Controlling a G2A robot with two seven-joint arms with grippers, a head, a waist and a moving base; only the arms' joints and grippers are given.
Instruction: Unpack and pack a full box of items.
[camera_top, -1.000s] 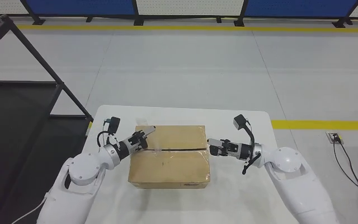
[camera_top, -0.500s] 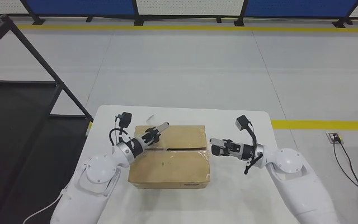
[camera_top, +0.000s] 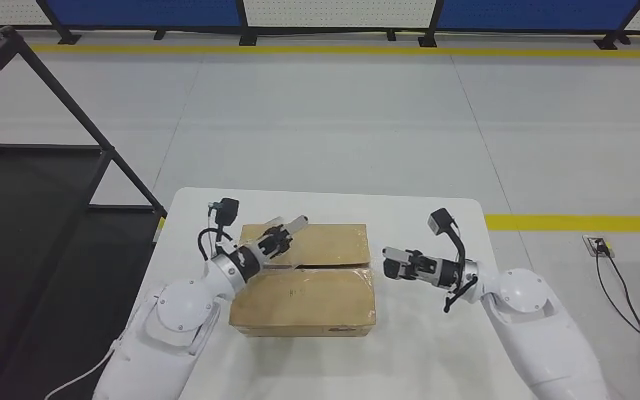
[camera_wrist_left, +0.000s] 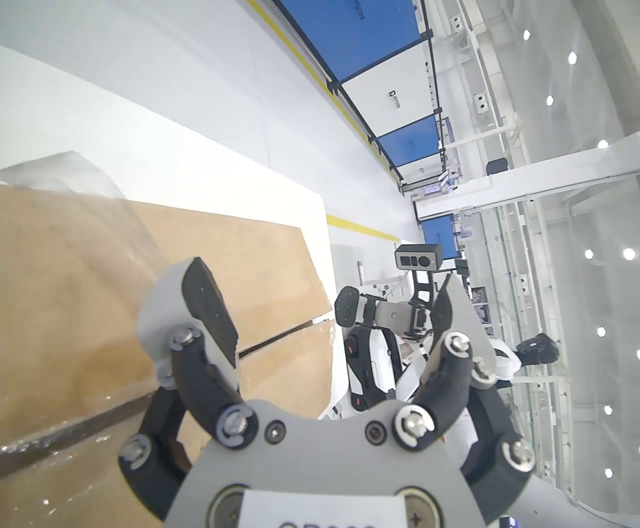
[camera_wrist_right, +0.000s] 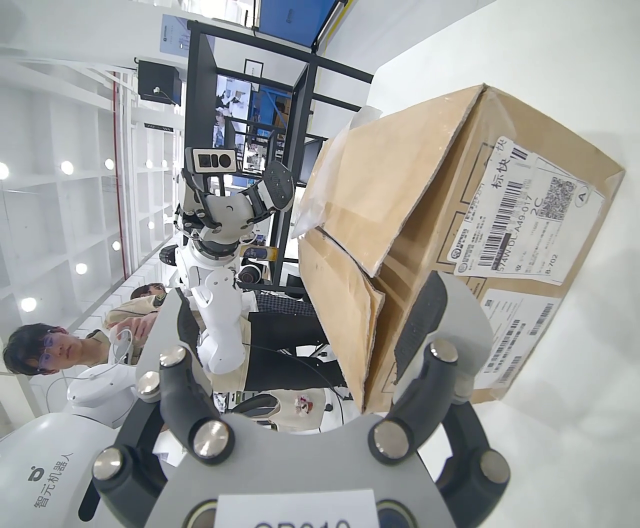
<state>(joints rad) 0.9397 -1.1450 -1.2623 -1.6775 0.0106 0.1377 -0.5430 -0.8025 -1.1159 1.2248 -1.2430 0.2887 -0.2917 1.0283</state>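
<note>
box | flaps nearly shut (contents hidden) | left pincer over far flap

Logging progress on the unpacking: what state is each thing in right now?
Box: flaps down, seam slightly parted.
Tape: wrinkled, partly lifted off a flap.
Left gripper: open, over the box top.
Right gripper: open, beside the box end.

The box is brown cardboard with white labels printed in black, and the table is white.
</note>
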